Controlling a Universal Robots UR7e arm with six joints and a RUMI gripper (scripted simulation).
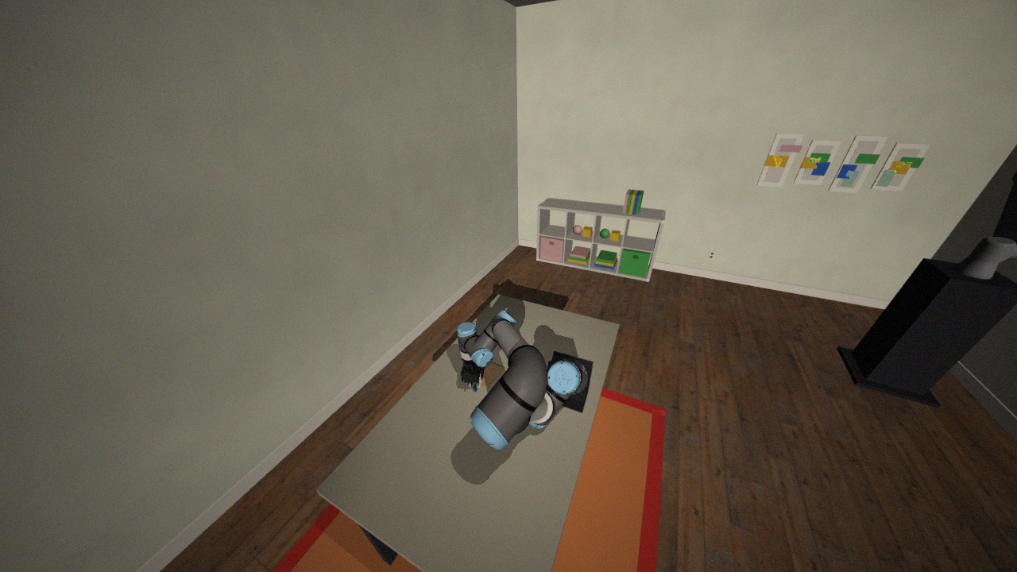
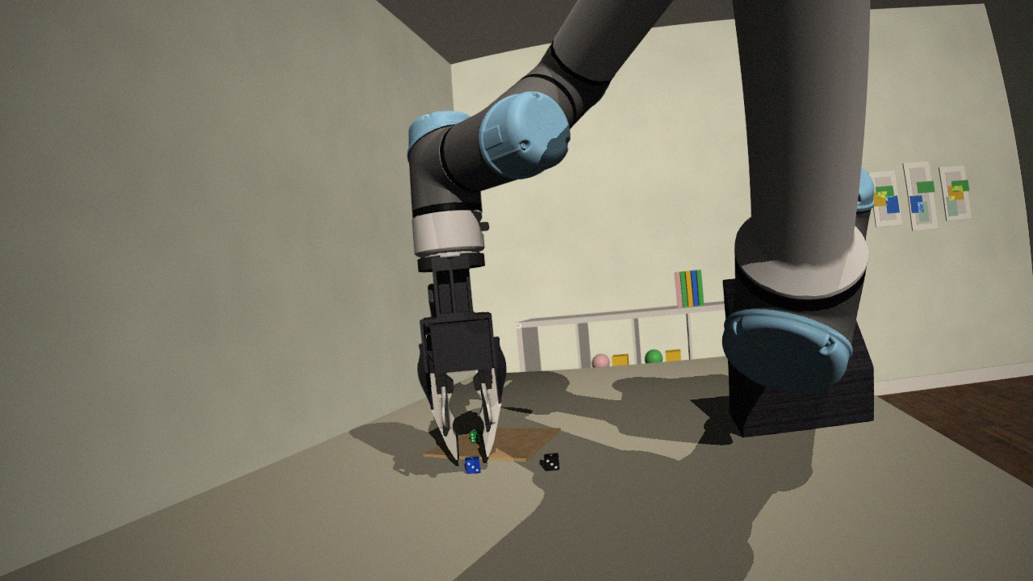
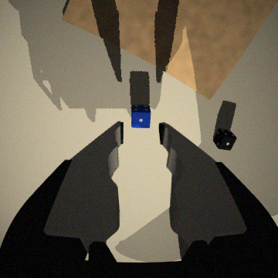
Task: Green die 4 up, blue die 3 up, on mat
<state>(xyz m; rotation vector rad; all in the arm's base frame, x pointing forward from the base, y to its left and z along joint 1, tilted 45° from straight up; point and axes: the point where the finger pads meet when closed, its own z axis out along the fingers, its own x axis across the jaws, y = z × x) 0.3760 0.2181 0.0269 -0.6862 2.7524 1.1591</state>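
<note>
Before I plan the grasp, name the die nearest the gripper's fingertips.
The blue die: it sits just beyond the fingertips, off the mat's near edge.

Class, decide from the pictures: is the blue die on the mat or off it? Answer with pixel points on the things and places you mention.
Off. In the wrist view, the blue die (image 2: pixel 472 465) (image 3: pixel 140 119) sits on bare tabletop, outside the mat's (image 2: pixel 521 442) (image 3: pixel 228 35) edge.

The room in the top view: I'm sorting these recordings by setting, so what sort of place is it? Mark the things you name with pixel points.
Probably a playroom or child's room set up for robot work: a cubby shelf (image 1: pixel 601 207) with balls and blocks, bright pictures (image 1: pixel 779 160) (image 2: pixel 918 196) on the wall, and an orange rug (image 1: pixel 618 462) with a red border.
</note>
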